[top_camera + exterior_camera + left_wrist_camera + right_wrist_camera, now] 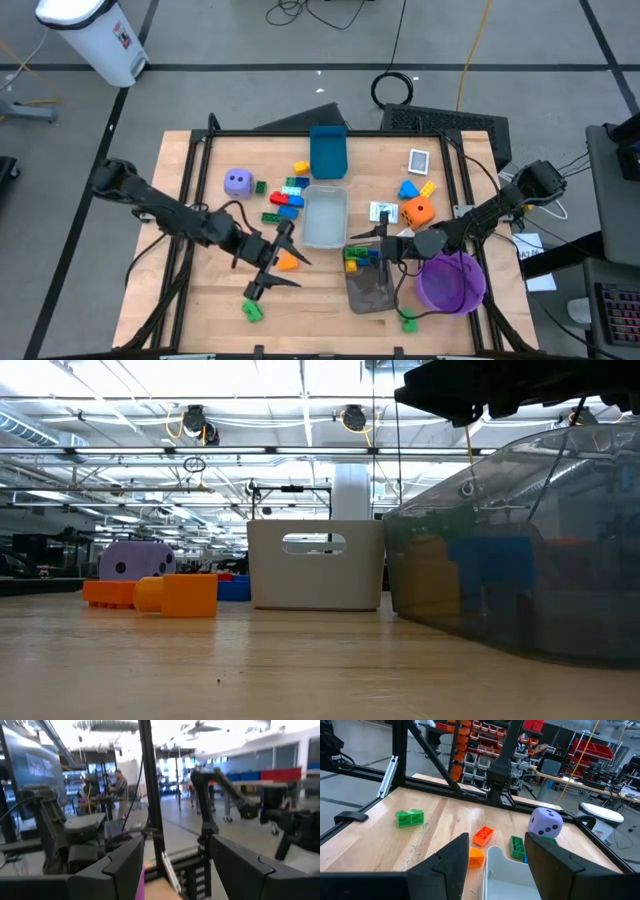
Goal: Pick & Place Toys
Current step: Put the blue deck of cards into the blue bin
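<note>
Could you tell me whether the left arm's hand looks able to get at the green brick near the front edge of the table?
Probably yes: the left hand hovers part open well above the green brick, which lies alone on bare wood with nothing between them.

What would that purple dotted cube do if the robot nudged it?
The purple die looks like a hard block resting flat on the wooden table, so it would likely slide, or tumble onto another face. It probably would not roll far. Its corners look rounded, so a grip there might slip.
</note>
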Action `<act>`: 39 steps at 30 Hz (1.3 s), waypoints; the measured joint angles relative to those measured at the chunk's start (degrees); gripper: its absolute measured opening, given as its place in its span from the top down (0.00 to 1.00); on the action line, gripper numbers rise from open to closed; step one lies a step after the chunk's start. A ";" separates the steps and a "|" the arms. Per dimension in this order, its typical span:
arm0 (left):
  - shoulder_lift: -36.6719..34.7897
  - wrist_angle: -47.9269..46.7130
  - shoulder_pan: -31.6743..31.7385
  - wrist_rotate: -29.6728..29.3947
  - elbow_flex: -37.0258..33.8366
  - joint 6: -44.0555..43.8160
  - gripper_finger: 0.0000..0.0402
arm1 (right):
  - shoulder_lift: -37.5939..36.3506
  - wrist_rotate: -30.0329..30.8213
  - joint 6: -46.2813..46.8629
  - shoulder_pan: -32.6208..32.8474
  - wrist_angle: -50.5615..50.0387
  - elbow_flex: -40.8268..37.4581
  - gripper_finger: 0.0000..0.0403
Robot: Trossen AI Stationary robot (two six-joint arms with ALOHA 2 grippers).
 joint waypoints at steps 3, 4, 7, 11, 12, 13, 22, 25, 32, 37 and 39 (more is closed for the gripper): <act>-2.88 -4.35 -1.08 -1.77 0.00 0.24 0.41 | 0.00 0.00 0.00 0.01 0.00 0.00 0.54; -3.70 -5.59 -1.48 -2.76 0.00 0.30 0.41 | -0.01 0.00 0.00 0.01 0.00 0.00 0.54; -5.16 -9.18 -2.60 -6.72 0.00 -0.10 0.41 | -0.02 0.00 0.00 0.02 0.00 0.00 0.54; -5.10 -11.25 -3.11 -11.11 -0.47 -1.93 0.41 | -0.02 0.00 0.00 0.02 -0.02 0.00 0.54; -5.15 -10.44 -3.11 -11.76 -1.17 -2.58 0.41 | 0.00 0.00 0.00 0.00 0.00 0.00 0.55; -5.17 -8.98 -3.13 -12.30 -2.25 -3.37 0.41 | -0.01 0.00 0.00 0.02 0.00 0.00 0.55; -5.15 15.13 -4.12 -15.41 -18.00 -8.04 0.41 | -0.01 0.00 0.00 0.01 0.00 0.00 0.54; -6.22 18.13 -5.15 -17.66 -21.69 -7.14 0.41 | -0.02 0.00 0.00 0.01 -0.02 0.00 0.55; -9.77 16.69 -9.86 -29.72 -26.30 -4.66 0.41 | -0.01 0.00 0.00 0.00 -0.02 0.00 0.54; -11.17 10.34 -12.63 -47.45 -26.56 -4.24 0.41 | -0.02 0.00 0.00 0.02 0.06 0.00 0.54; -11.18 10.02 -12.48 -48.79 -26.56 -4.73 0.41 | 0.00 -0.11 -0.16 0.02 1.41 0.00 0.55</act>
